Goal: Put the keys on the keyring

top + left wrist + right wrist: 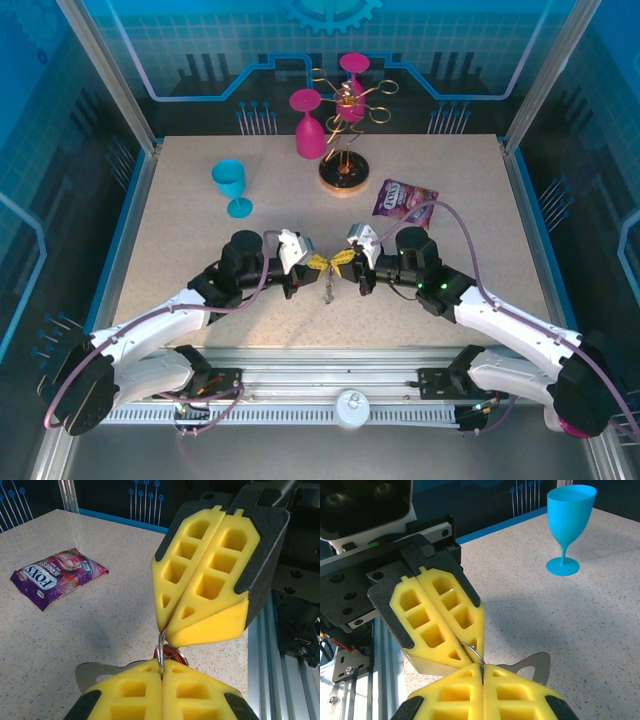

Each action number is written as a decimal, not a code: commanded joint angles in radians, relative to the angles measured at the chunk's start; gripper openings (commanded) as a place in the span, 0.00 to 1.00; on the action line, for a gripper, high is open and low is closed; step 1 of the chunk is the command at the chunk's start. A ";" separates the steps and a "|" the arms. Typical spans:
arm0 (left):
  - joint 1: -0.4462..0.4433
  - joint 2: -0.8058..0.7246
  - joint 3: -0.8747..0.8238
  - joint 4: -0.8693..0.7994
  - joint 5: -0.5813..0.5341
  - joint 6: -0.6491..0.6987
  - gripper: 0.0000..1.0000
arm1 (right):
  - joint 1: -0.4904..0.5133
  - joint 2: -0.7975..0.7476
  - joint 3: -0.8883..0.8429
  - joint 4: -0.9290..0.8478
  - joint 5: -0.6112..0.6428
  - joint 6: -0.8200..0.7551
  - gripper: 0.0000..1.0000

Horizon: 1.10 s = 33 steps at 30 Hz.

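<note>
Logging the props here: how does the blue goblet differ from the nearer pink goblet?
The blue goblet is turquoise, the nearer pink goblet magenta. The blue goblet stands upright on the table; the pink goblet is foot-up, bowl-down at the gold wire rack. Both share one stemmed shape.

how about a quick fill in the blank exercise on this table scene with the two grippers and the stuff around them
1. The turquoise plastic goblet stands ___ on the speckled table.
2. In the top view, the purple foil snack packet lies to the ___ of the gold wire rack.
3. The left gripper and the right gripper meet tip to tip, both ___ on a small silver metal ring.

Missing words: upright; right; shut
</note>
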<state>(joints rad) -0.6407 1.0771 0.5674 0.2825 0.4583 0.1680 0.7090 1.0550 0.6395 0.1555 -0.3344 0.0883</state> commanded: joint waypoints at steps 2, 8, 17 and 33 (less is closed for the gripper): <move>-0.007 -0.022 -0.001 0.028 0.031 0.050 0.00 | 0.004 0.026 0.028 0.015 0.154 0.102 0.00; -0.029 -0.030 -0.001 0.001 -0.048 0.133 0.00 | 0.007 0.053 0.012 0.086 0.237 0.298 0.00; -0.060 -0.029 0.000 -0.002 -0.143 0.188 0.00 | 0.036 0.090 0.013 0.143 0.311 0.397 0.00; -0.085 -0.032 -0.021 0.088 -0.299 0.285 0.00 | 0.055 0.144 0.072 0.054 0.280 0.511 0.00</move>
<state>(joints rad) -0.7170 1.0634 0.5659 0.3134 0.1883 0.4103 0.7589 1.1900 0.6704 0.2276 -0.0761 0.5598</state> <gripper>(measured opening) 0.049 0.058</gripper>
